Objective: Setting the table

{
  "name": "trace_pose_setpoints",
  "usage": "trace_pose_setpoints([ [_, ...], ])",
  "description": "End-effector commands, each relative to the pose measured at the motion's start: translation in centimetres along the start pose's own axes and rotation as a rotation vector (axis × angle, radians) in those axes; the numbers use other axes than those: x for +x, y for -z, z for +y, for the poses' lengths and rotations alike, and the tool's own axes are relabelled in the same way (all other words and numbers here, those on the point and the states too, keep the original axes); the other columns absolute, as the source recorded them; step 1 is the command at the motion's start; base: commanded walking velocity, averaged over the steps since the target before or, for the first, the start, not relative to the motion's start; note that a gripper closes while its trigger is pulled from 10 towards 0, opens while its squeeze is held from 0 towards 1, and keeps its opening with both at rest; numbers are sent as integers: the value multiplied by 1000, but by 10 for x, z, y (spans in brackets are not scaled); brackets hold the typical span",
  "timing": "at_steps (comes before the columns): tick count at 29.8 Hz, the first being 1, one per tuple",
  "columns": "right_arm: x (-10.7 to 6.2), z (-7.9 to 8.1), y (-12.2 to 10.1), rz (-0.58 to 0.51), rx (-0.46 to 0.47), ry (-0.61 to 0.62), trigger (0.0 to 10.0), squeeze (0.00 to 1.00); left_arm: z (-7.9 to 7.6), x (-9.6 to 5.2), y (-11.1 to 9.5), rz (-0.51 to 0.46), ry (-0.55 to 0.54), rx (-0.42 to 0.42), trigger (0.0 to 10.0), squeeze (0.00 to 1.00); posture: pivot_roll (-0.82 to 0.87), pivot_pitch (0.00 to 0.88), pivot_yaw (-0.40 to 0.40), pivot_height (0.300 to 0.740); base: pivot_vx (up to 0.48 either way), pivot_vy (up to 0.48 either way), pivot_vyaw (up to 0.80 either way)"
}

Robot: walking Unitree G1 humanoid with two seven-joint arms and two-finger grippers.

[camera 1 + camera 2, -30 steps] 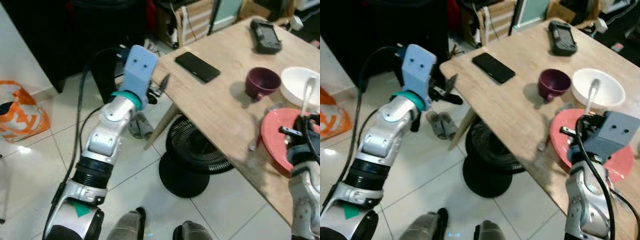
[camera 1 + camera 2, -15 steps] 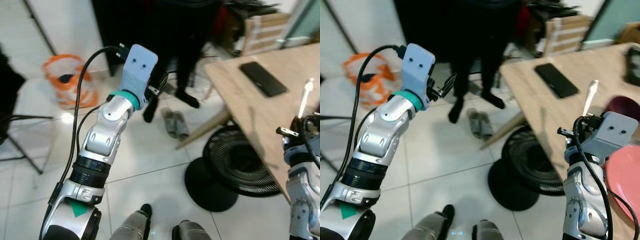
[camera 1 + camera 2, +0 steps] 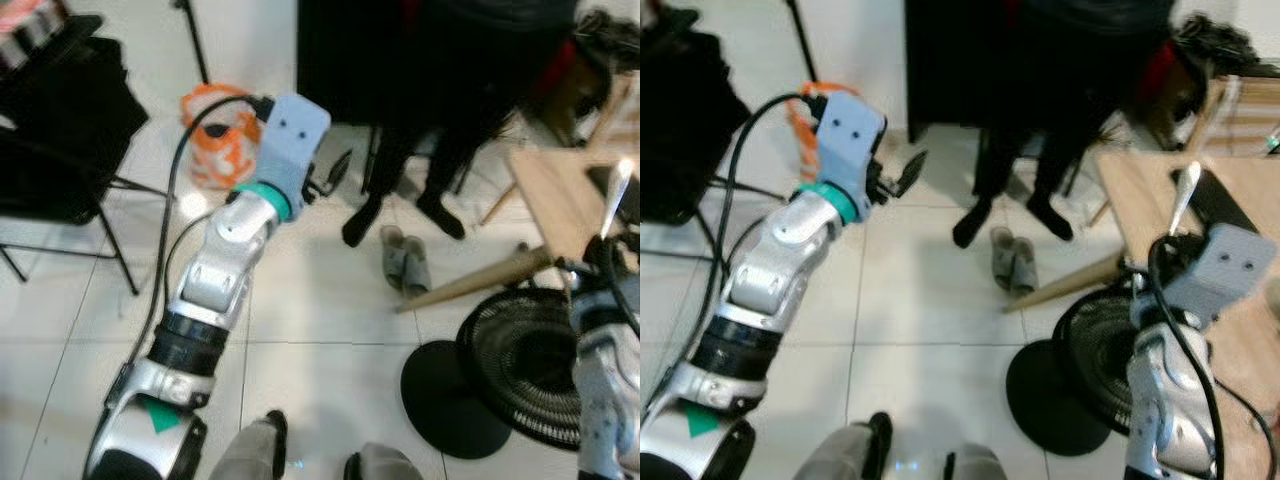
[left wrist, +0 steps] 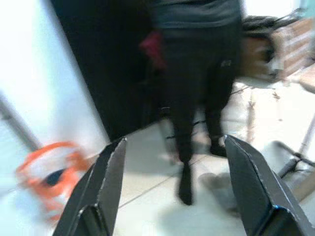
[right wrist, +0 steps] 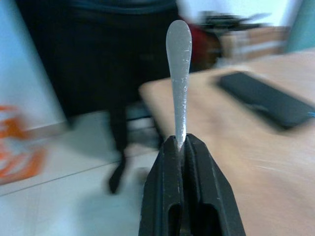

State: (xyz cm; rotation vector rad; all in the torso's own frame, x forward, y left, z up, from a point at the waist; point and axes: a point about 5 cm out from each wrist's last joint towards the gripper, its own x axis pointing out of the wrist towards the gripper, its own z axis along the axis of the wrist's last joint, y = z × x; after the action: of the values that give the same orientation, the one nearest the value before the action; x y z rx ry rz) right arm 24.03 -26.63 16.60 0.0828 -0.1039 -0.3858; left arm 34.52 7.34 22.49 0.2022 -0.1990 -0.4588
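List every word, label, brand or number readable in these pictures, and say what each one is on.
None can be read.
Person's dark trousers: a small pale mark near the hip, too blurred to read.
Orange bag: no legible print.
Phone on the wooden table: blank dark face.
Spoon in the right gripper: no marking visible.
Left gripper: plain black jaws, no label.

L arm raised fwd, left gripper [image 4: 172,191] jaws spread wide; R arm bent up, right gripper [image 5: 180,147] jaws clamped.
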Motion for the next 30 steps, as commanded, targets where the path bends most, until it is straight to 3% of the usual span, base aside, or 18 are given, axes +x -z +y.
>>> trace_pose_setpoints([
  [1,-1,-3,3,13,4,14,10000,0,-3,1,3,13,10,0,10000,0,-26,48,27,740,0,0,800],
  [30,-1,-1,4,11,0,-2,10000,0,-5,2,3,11,18,-2,10000,0,-25,41,27,740,0,0,800],
])
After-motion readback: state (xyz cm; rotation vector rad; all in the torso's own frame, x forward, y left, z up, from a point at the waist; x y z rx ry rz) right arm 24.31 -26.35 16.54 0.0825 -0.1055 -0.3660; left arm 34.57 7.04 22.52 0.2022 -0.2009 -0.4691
